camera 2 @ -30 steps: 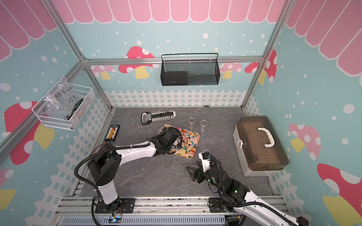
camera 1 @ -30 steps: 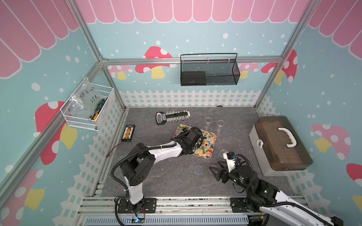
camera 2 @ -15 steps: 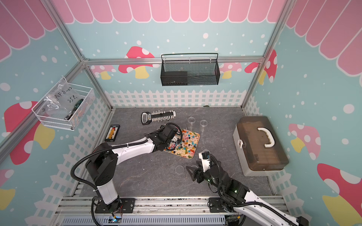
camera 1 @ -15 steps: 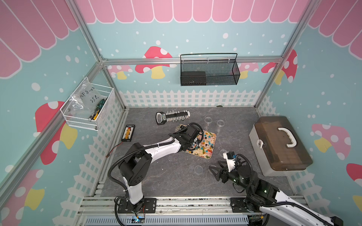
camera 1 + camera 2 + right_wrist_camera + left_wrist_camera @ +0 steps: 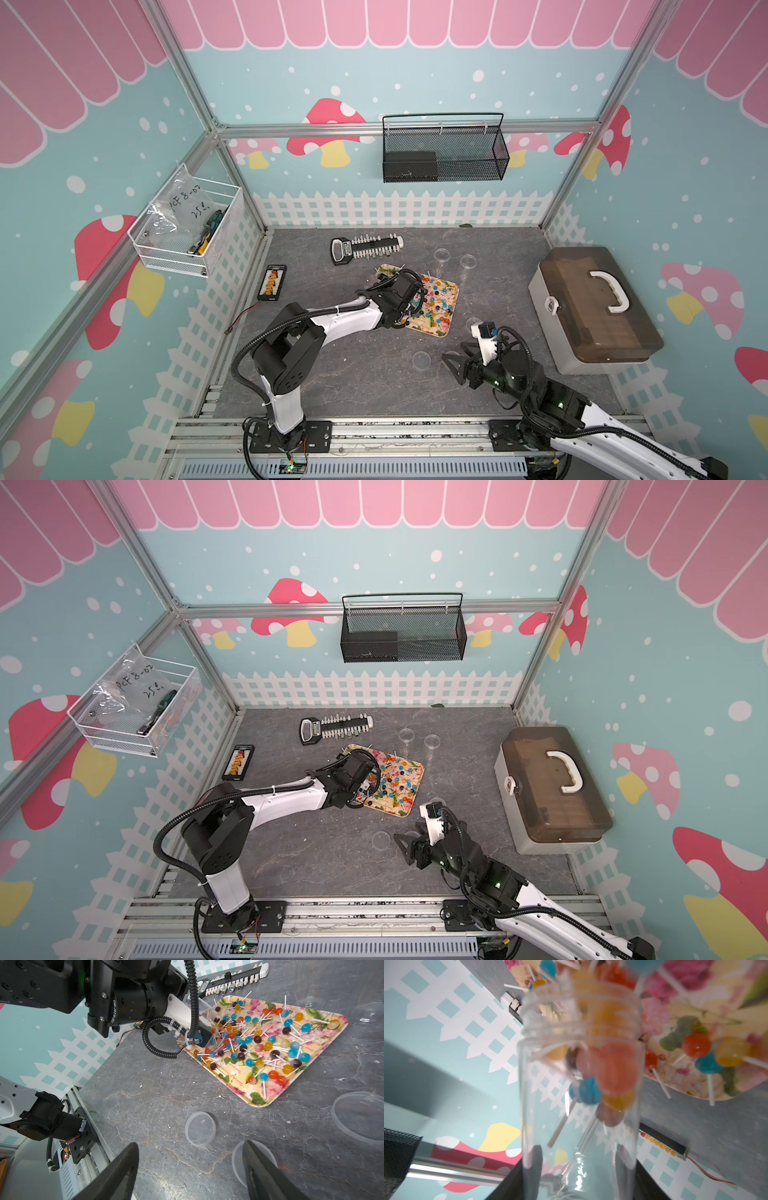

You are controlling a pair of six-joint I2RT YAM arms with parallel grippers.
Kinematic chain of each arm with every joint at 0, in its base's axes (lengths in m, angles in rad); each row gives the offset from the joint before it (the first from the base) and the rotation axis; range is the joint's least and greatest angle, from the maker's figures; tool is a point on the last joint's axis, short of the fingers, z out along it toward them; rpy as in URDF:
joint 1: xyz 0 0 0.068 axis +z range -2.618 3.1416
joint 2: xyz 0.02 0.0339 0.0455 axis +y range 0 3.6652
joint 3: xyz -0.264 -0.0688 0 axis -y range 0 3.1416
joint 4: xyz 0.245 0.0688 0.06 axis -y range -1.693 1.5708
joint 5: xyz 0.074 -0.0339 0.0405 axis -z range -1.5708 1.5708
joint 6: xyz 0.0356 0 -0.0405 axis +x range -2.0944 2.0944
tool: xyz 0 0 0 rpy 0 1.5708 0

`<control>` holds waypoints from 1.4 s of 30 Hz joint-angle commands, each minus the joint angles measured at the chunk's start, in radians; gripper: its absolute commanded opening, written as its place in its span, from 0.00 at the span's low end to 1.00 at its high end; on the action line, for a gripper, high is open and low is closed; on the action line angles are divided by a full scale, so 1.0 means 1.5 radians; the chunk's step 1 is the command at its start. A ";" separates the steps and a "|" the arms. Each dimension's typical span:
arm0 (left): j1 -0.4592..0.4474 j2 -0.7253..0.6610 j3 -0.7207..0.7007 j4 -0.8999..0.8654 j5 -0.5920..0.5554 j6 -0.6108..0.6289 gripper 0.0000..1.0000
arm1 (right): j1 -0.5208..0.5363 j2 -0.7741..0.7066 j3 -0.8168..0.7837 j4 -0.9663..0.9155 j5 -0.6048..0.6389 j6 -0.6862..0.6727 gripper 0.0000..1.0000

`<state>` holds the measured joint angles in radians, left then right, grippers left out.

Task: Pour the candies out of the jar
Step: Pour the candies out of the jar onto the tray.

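**Clear plastic, glossy candy, matt stone-look slab**

The jar (image 5: 579, 1084) is clear, smooth plastic with a moulded thread at the neck and bright glints on its wall. The candies (image 5: 257, 1047) have glossy, partly translucent heads on matt white sticks. The tray (image 5: 255, 1099) is shiny hard plastic printed with flowers. The tabletop (image 5: 145, 1095) looks like matt grey stone, veined and slightly rough. A loose lid (image 5: 200, 1129) is thin clear plastic. The right arm's fingers (image 5: 116, 1178) are matt black plastic. The case (image 5: 615, 332) has a smoky, translucent plastic top. The black basket (image 5: 457, 158) is fine metal mesh, the white basket (image 5: 174, 249) is coated wire, and the frame rail (image 5: 291, 129) is bare satin metal.
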<state>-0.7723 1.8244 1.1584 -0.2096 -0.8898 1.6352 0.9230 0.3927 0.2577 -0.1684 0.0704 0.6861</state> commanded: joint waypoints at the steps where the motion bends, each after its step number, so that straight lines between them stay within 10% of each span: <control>1: -0.008 -0.003 -0.016 0.139 -0.034 0.112 0.59 | -0.002 -0.001 0.010 0.018 -0.004 0.007 0.77; 25: -0.022 -0.031 0.006 0.121 -0.035 0.096 0.60 | -0.002 -0.017 0.009 0.012 0.005 0.005 0.77; 35: -0.021 -0.108 0.171 -0.326 0.142 -0.522 0.60 | -0.002 0.037 0.171 -0.116 0.014 -0.102 0.77; 42: -0.013 -0.266 0.098 -0.359 0.371 -0.716 0.60 | -0.013 0.166 0.400 -0.202 -0.003 -0.187 0.77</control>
<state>-0.7994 1.5047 1.3571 -0.6567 -0.5449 0.7822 0.9146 0.5938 0.7547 -0.3923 0.0757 0.4911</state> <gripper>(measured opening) 0.598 0.770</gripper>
